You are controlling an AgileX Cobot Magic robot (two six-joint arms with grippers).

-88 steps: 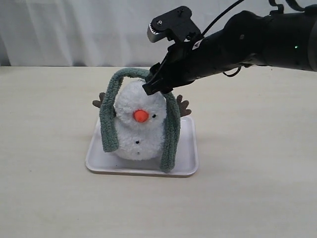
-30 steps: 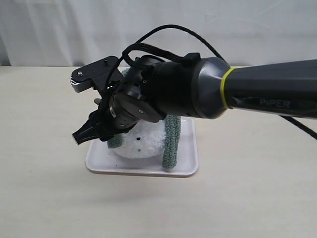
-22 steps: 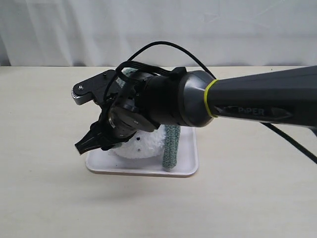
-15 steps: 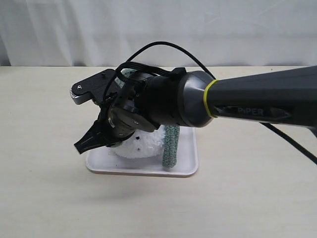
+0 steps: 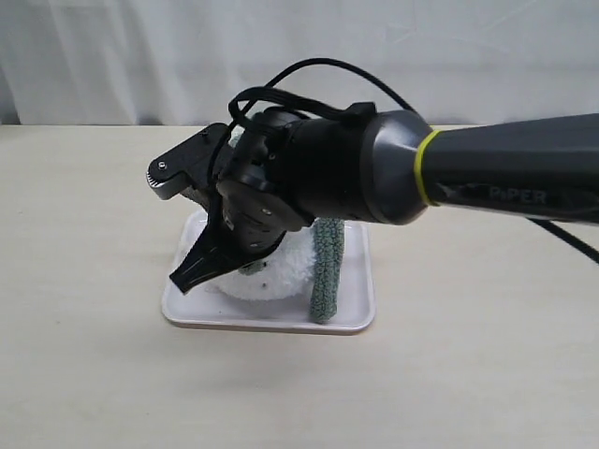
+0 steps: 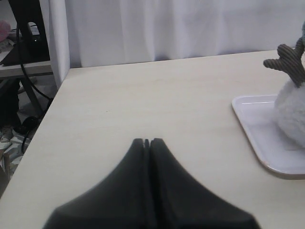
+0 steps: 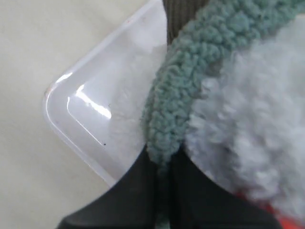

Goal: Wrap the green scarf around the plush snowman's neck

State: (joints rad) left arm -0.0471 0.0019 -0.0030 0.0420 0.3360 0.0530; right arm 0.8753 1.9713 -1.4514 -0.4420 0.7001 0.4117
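Observation:
The plush snowman stands on a white tray, and my right arm hides its head and neck in the exterior view. The green scarf lies over it; one end hangs down on the right. In the right wrist view the other end of the scarf runs beside the white plush into my right gripper, which is shut on it. That gripper points down-left at the tray's left side. My left gripper is shut and empty above the bare table, left of the tray.
A brown twig arm sticks out from the snowman toward the left gripper. The tray's corner lies just beyond the right gripper. A white curtain hangs behind the table, whose left edge is near the left gripper.
The right gripper's jaws have closed onto the scarf's left end. Its tip has shifted a little to the right, toward the snowman. The left gripper shows only now.

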